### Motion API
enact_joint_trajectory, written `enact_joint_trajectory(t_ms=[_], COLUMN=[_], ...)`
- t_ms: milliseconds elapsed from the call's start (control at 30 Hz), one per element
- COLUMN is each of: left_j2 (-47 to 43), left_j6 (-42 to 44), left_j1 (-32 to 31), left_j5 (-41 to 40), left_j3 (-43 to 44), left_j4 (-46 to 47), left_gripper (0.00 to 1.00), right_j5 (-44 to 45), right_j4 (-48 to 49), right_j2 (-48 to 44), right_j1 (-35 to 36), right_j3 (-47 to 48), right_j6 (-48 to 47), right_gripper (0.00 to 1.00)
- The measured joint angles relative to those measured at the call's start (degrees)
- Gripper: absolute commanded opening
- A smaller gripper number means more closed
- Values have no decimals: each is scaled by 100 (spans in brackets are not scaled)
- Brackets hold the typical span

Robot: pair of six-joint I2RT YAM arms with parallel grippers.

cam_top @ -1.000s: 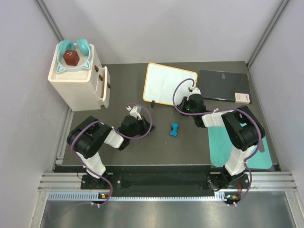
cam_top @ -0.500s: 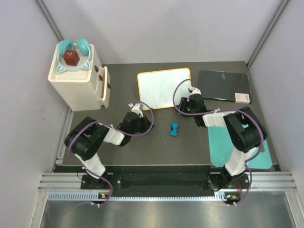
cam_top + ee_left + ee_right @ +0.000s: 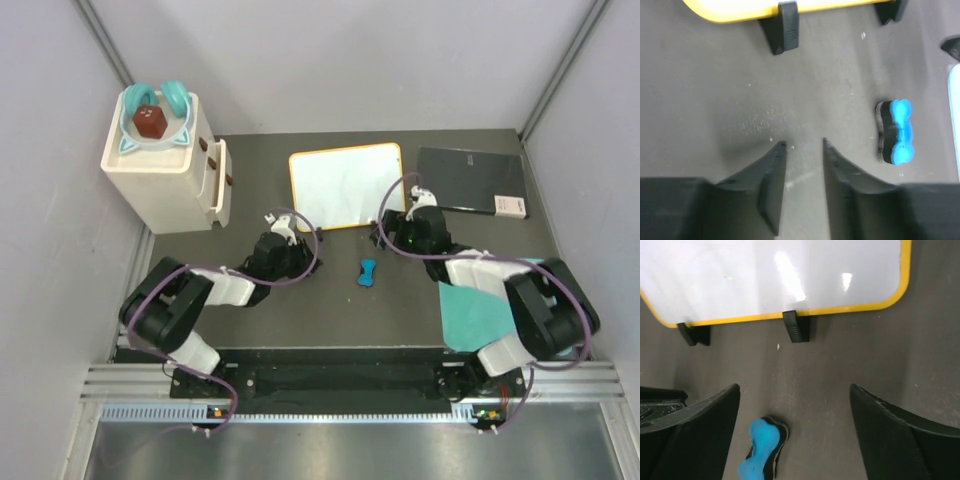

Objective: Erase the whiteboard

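The whiteboard [image 3: 345, 187], white with a thin yellow frame, lies flat at the back middle of the dark table. Its near edge and two black feet show in the left wrist view [image 3: 730, 12] and the right wrist view [image 3: 775, 275]. A blue and black eraser [image 3: 368, 271] lies on the table in front of it, loose [image 3: 895, 131] [image 3: 760, 447]. My left gripper [image 3: 298, 252] [image 3: 804, 145] sits low before the board's left foot, jaws a little apart with nothing between them. My right gripper [image 3: 392, 228] [image 3: 795, 390] stands wide open and empty near the board's right foot.
A white drawer unit [image 3: 165, 170] stands at the back left with teal headphones around a brown block on top. A dark grey slab [image 3: 470, 180] lies right of the board. A teal mat [image 3: 480, 310] covers the near right, partly under my right arm.
The whiteboard has turned from a slant to square and shifted left. Both grippers have opened and drawn back from it, the right one wide, the left one slightly.
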Motion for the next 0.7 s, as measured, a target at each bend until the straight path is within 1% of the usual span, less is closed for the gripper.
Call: enact_joint_trajectory(t_ms=[33,67,100,133,167,200,300,467,600,700], left_j2=[-197,-413,-651,-879,-1106,-1272,-1725,-1906,-1932,-2000], left_j6=[7,24,37,55,87,101,149,238,258,258], left_j1=[0,0,0,0,0,0,4,13,17,22], left_j5=[-48,-125,-216,-304,-374,-452,-702,-1123,-1298,-1268], left_j3=[-7,-9,-9,-7,-4,9,205,870,1080,1027], left_j4=[-192,-382,-584,-761,-942,-1126,-1923,-3163,-3679,-3891], left_gripper=[56,60,72,80,83,99,99,99,99,99], right_j5=[9,24,33,57,94,136,339,717,1056,1261], right_j4=[-109,-195,-310,-457,-579,-704,-1246,-2153,-2769,-3161], right_j2=[-278,-555,-839,-1123,-1403,-1615,-2448,-3709,-4809,-5342], right_j1=[0,0,0,0,0,0,0,0,0,0], right_j3=[-107,-199,-267,-321,-361,-374,-398,-409,-638,-796], right_j6=[-2,2,0,-2,-4,-15,-94,-197,-201,-203], right_gripper=[95,99,99,99,99,99,99,99,99,99])
